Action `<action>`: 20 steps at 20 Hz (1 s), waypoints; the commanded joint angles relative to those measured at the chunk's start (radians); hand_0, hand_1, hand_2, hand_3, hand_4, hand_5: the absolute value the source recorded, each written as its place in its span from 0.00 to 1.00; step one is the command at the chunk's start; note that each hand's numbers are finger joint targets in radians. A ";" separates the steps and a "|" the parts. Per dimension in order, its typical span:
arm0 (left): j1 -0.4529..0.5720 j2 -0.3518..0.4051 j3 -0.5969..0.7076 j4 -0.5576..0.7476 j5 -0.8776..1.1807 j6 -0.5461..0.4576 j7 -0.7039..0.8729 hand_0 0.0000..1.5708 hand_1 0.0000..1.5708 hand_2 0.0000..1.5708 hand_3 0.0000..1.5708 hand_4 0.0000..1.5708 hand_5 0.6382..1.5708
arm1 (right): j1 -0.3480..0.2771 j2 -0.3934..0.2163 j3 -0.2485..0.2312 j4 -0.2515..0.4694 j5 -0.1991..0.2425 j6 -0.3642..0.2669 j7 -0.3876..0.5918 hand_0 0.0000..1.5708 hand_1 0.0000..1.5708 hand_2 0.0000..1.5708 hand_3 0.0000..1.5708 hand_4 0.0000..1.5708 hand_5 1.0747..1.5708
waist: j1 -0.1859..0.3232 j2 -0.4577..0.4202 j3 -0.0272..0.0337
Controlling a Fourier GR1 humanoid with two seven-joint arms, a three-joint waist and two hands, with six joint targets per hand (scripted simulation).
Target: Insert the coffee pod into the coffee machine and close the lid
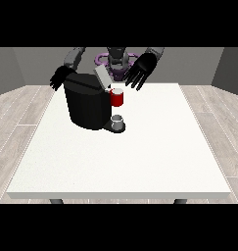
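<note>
Your coffee pod [117,98] sits at the coffee machine [87,102] head, under its raised lid [102,77]. It is probably light, rigid and slick: take its sides. The hand at the view's right [141,70] hovers spread above; the other hand [59,78] hangs behind the machine, fingers relaxed.

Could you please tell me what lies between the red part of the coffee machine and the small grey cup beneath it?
Nothing: in the front view, only an open gap separates the red part from the grey cup.

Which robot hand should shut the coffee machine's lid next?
Probably the left: it shows at the view's right, fingers spread open, just above and beside the raised lid. The other hand sits behind the coffee machine, farther from the lid.
</note>
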 commanded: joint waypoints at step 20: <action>0.508 -0.309 0.316 -0.066 0.469 -0.030 -0.080 0.00 0.00 0.00 0.00 0.14 1.00 | 0.250 -0.070 -0.003 -0.063 -0.015 0.077 0.053 0.00 0.00 0.00 0.00 0.25 1.00 | 0.226 -0.442 -0.0009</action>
